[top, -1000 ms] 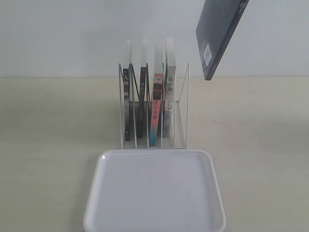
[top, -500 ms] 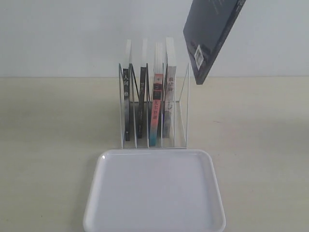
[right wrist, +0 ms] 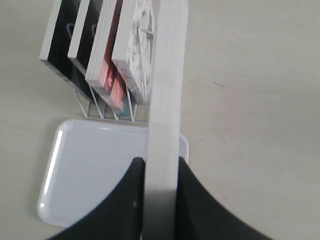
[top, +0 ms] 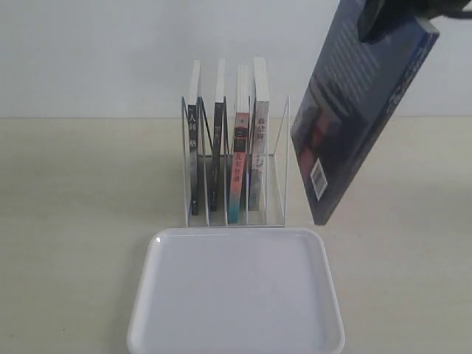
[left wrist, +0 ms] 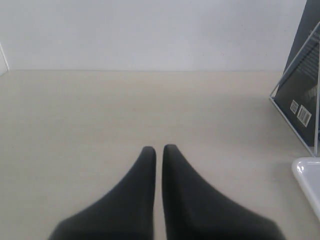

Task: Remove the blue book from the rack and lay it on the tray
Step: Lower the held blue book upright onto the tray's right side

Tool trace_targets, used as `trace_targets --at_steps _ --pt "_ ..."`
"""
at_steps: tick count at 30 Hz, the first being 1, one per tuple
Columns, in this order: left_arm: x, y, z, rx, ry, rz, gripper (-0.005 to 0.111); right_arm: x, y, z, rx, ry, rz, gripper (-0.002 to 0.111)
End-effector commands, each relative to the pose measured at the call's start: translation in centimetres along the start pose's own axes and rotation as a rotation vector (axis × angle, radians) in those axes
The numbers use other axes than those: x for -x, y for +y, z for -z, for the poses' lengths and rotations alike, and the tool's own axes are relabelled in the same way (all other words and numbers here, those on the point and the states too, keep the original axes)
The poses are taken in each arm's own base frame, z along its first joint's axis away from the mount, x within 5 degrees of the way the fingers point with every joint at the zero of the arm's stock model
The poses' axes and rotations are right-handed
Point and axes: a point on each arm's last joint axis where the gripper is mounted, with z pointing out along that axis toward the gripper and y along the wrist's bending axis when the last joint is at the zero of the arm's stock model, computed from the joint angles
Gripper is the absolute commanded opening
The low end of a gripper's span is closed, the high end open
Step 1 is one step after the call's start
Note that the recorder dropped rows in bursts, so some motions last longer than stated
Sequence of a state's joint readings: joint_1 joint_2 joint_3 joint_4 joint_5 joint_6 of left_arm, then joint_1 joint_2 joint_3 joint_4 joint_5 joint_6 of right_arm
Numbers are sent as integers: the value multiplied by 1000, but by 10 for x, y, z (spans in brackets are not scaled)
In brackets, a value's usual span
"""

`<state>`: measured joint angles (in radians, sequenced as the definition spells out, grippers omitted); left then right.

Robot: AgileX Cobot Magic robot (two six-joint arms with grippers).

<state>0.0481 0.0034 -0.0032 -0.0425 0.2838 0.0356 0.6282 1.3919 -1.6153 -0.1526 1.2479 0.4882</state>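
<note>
The blue book (top: 361, 110) hangs tilted in the air just right of the rack (top: 254, 224), its back cover with a barcode facing the exterior view. Its lower corner reaches down to about the tray's (top: 236, 295) far right corner. My right gripper (top: 391, 11) is shut on the book's top edge. In the right wrist view the book's white page edge (right wrist: 165, 90) runs between the dark fingers (right wrist: 195, 195) of this gripper (right wrist: 161, 162), above the tray (right wrist: 90, 170). My left gripper (left wrist: 159, 149) is shut and empty above bare tabletop.
Several books (top: 240, 147) stand in the rack, two black-spined, one pink-and-teal, one pale. The left wrist view catches the rack's wire side (left wrist: 295, 68), a dark cover behind it, and a tray corner (left wrist: 307, 175). A white wall backs the beige table (top: 74, 221).
The right gripper has brought the blue book down from the top of the exterior view; it now hangs lower and larger beside the rack. The gripper itself has come into view.
</note>
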Motion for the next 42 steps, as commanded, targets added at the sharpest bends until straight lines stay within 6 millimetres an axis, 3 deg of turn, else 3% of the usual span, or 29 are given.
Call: trace_targets --at_steps 1,14,28,42 --pt "0 0 0 1 -8 1 4 -17 4 -9 -20 19 11 0" --pt "0 0 0 1 -6 1 4 -52 -7 -57 -176 165 -22 0" --pt "0 0 0 1 -6 1 4 -60 17 -112 -205 236 30 0" --pt "0 0 0 1 -6 1 4 -54 20 -121 -195 176 27 0"
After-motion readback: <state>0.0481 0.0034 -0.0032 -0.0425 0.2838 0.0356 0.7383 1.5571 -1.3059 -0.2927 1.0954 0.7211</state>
